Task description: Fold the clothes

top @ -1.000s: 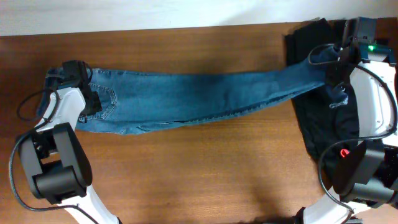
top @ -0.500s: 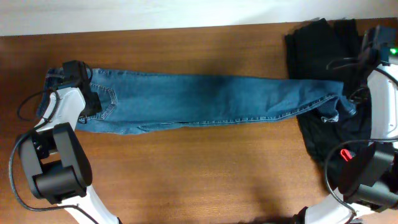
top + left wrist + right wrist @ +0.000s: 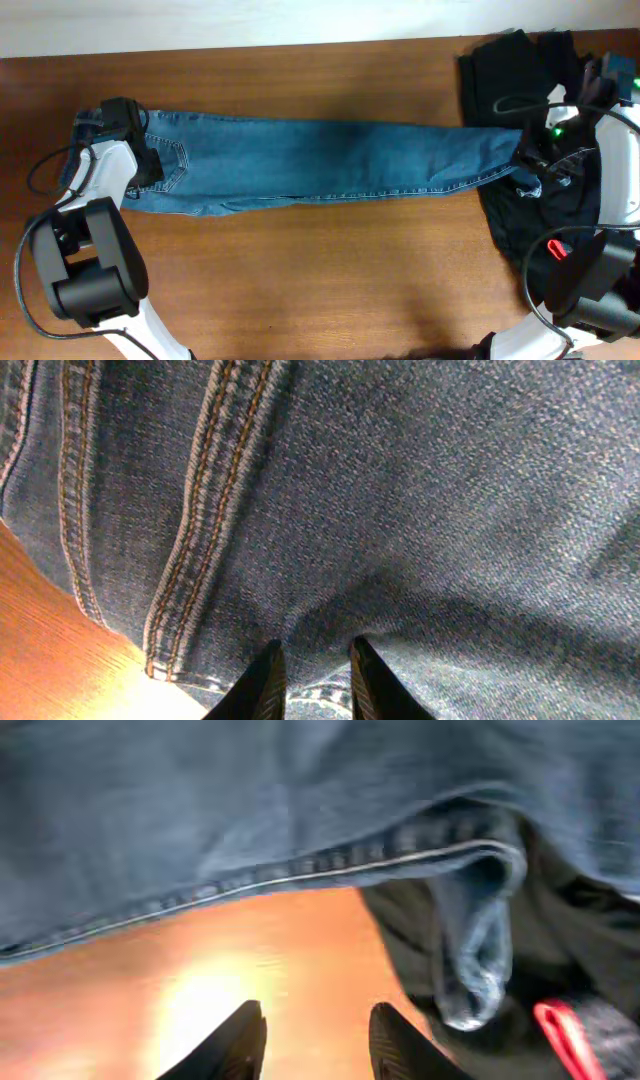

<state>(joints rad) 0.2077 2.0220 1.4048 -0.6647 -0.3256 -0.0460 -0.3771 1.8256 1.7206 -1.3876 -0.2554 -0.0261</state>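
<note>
Across the worktop (image 3: 330, 270) the jeans (image 3: 330, 160) lay full length, hems on the black garments (image 3: 520, 60). My left pincer (image 3: 315, 665) stood part open at the waist; my right pincer (image 3: 315, 1025) hung parted, empty. Next, I judged: grip the hems, carry them waistward.

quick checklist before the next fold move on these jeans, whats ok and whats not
1. Left gripper pinching the jeans at the waist: not ok, fingers part open on denim.
2. Right gripper free: ok, open, only table between its fingers.
3. Jeans stretched straight across the table: ok.
4. Leg hem on bare table: not ok, it lies on the black clothes.
5. Small red thing out of the hem's way: cannot tell, it sits close beside it.
</note>
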